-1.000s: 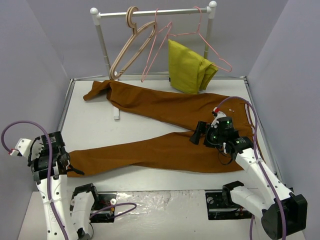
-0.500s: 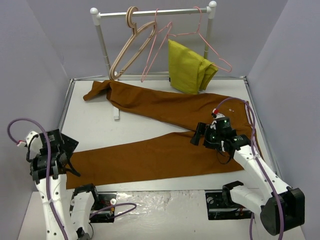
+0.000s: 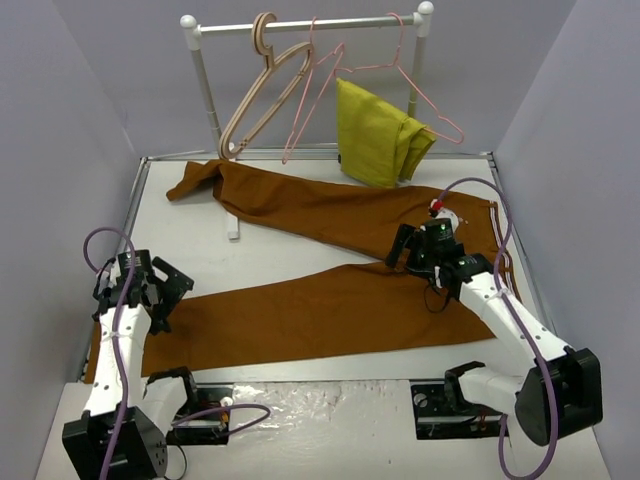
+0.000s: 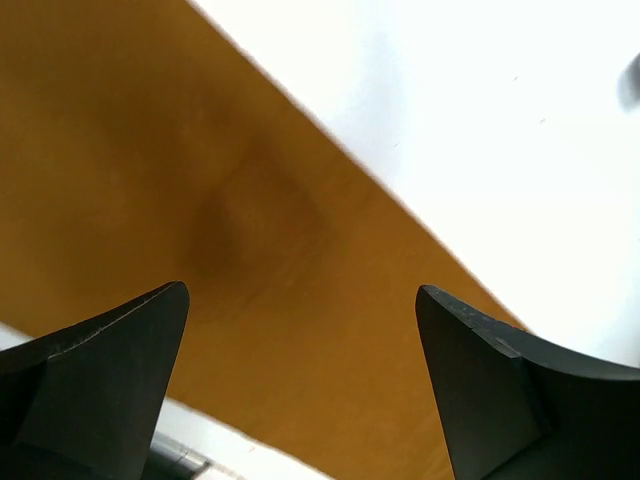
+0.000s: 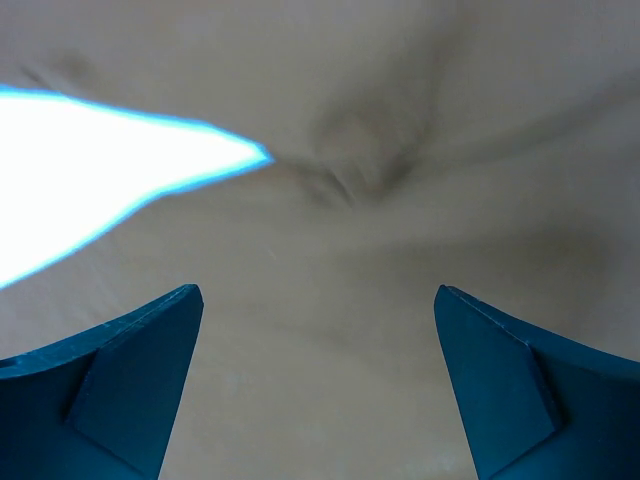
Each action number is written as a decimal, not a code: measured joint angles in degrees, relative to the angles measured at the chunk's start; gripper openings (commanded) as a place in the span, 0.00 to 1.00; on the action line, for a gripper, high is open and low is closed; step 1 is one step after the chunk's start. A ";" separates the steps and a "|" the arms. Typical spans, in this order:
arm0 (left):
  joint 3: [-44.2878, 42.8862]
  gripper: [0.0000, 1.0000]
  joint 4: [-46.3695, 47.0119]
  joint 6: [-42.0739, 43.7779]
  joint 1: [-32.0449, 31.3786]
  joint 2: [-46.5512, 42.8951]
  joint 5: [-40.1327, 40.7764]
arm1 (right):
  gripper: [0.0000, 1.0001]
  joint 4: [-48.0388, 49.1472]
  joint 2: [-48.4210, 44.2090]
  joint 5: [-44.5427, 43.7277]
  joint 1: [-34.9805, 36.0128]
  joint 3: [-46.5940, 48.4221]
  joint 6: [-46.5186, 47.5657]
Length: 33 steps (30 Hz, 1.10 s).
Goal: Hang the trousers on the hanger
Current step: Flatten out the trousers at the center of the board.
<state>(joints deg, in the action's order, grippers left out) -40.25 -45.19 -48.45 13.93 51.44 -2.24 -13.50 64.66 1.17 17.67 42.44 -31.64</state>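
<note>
Since trousers (image 3: 320, 310) look soft, floppy, I'd pinch waistband (image 3: 480, 225), not mid-leg; left tool (image 4: 300, 320), right tool (image 5: 315, 310) both spread wide, holding nothing, above cloth.

- A robot lab's test cell: plain lilac-grey panels (image 3: 60, 110) box in a white table (image 3: 190, 255) on three sides.
- At the table's far edge stands a small white clothes rail (image 3: 310, 24).
- At the table's near edge sit bolted black arm mounts (image 3: 470, 395) and loose purple cables (image 3: 245, 407).
</note>
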 measured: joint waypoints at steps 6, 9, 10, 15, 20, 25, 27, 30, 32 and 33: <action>-3.30 0.97 8.59 1.09 0.00 11.39 -1.42 | 0.93 8.00 8.33 -3.91 6.49 7.82 5.86; -6.08 0.97 10.47 2.23 0.00 16.24 -2.12 | 0.90 10.82 14.60 -4.07 12.22 11.82 10.73; -6.99 0.97 10.67 2.73 0.00 17.33 -2.32 | 0.89 11.74 17.46 -4.04 13.92 13.94 12.76; -9.79 0.98 11.06 5.31 0.00 19.41 -2.91 | 0.80 16.33 30.56 -4.39 19.45 24.13 24.00; -9.99 0.98 10.80 6.71 0.00 19.30 -3.48 | 0.77 18.49 42.07 -4.35 20.24 32.70 32.33; -9.60 0.98 10.86 7.39 0.00 19.10 -3.87 | 0.67 19.80 51.41 -3.74 20.15 37.73 36.26; -9.35 0.98 10.82 7.56 0.00 19.10 -3.93 | 0.64 20.13 53.96 -3.56 20.13 38.45 36.44; -8.96 0.98 10.82 7.76 0.00 19.06 -3.93 | 0.50 20.63 56.35 -2.93 20.13 38.34 35.91; -8.83 0.98 10.75 7.80 0.00 19.04 -3.91 | 0.31 21.29 56.39 -2.84 20.13 37.99 36.11; -8.83 0.98 10.78 7.80 0.00 19.04 -3.89 | 0.13 21.90 56.28 -2.89 20.13 37.29 35.69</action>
<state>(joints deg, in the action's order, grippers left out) -49.08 -34.41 -40.64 13.93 70.48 -6.13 8.40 120.95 -1.72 37.80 79.72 4.05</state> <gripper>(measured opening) 0.978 0.358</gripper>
